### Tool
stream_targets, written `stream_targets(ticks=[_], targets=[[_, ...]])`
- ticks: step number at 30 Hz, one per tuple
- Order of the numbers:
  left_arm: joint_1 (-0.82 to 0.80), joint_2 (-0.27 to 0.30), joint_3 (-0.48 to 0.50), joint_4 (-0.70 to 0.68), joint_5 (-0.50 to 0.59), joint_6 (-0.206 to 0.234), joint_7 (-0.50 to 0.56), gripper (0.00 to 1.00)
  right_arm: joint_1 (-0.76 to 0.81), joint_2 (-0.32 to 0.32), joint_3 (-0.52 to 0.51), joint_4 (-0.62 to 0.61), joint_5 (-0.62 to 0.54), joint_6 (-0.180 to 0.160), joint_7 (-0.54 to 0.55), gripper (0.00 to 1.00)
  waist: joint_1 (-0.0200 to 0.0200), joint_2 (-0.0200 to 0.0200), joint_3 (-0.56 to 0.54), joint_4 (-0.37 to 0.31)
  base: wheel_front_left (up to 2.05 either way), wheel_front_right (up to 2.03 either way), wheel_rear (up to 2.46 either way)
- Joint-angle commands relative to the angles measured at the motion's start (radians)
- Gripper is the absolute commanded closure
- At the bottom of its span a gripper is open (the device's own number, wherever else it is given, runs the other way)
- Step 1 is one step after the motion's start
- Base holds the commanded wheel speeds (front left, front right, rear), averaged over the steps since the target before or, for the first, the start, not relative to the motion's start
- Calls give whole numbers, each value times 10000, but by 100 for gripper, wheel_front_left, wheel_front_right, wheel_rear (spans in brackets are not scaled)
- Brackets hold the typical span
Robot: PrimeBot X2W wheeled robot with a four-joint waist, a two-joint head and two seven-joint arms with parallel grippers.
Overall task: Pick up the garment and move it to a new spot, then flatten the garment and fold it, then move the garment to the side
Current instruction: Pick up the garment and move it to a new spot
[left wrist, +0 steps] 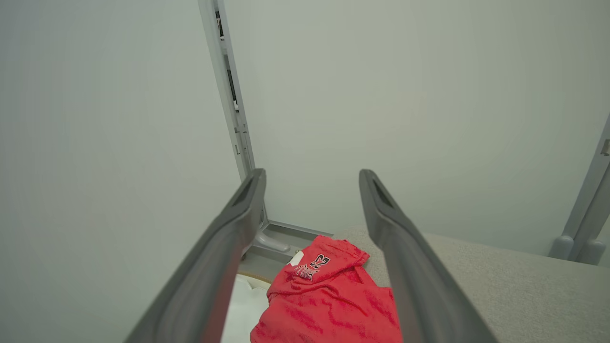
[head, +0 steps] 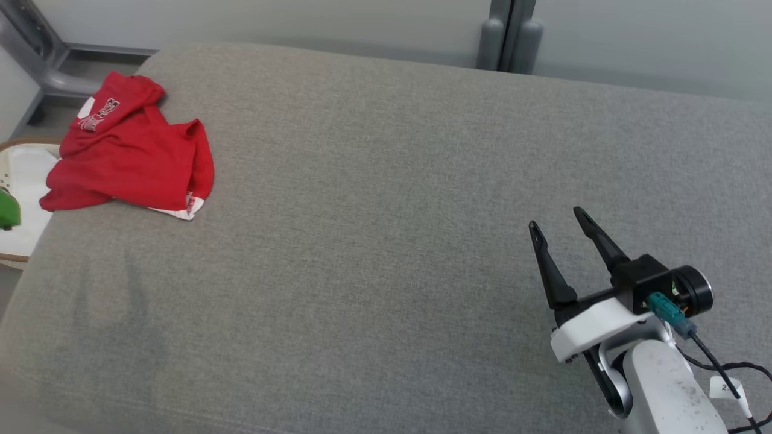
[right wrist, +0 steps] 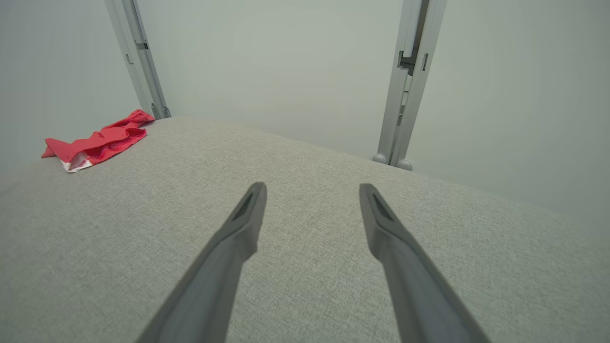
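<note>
A crumpled red garment [head: 129,154] with white trim and a printed logo lies at the far left corner of the grey cushioned surface [head: 386,241]. My right gripper [head: 558,218] hovers open over the surface's right side, far from the garment, with nothing between its fingers. In the right wrist view the garment [right wrist: 97,142] sits at the far left and the right gripper [right wrist: 312,190] points across bare fabric. In the left wrist view my left gripper [left wrist: 312,175] is open, held above the garment [left wrist: 329,300], which shows low between its fingers.
A white basket [head: 21,193] with a brown rim and a green item stands off the surface's left edge. Grey metal frame posts [head: 509,33] and pale wall panels line the far side. The surface's edge curves down at the left.
</note>
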Motion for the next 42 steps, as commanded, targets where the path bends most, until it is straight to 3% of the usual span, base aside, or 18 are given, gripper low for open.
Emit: stream_targets(ticks=[1, 11, 16, 30, 31, 33, 34, 42], targets=[[-403, 27, 31, 347, -338, -28, 55, 0, -267, -41, 4, -102, -141, -16, 47, 0, 0, 0, 1033, -889, 0, 0, 0], [-1870, -294, -975, 2938, -968, -29, 534, 0, -938, -38, -319, -996, -1208, -16, 633, 0, 0, 0, 2737, -1417, 0, 0, 0], [-2059, -469, -1819, 3686, -1573, -28, 1352, 0, -977, -38, -447, -1372, -1321, -16, 736, 0, 0, 0, 3221, -1472, 0, 0, 0], [-2121, 163, -3079, 5222, -2437, -17, 2405, 0, -1236, -40, -659, -1843, -1541, -16, 876, 0, 0, 0, 3763, -1564, 0, 0, 0], [-2143, 215, -3076, 5334, -2427, -4, 2342, 23, -1243, -38, -656, -1839, -1535, -16, 869, 0, 0, 0, 3764, -1567, 0, 0, 0], [-2240, 279, -3023, 5581, -2452, 57, 2122, 95, -1266, -38, -652, -1799, -1476, -16, 810, 0, 0, 0, 3733, -1573, 0, 0, 0], [-2288, 308, -3022, 5652, -2442, 53, 1983, 100, -1258, -40, -648, -1750, -1450, -16, 775, 0, 0, 0, 3690, -1575, 0, 0, 0], [-2629, 635, -3334, 5772, -2040, 9, 890, 100, -1143, -40, -599, -1288, -1074, -16, 478, 0, 0, 0, 2929, -1626, 0, 0, 0]])
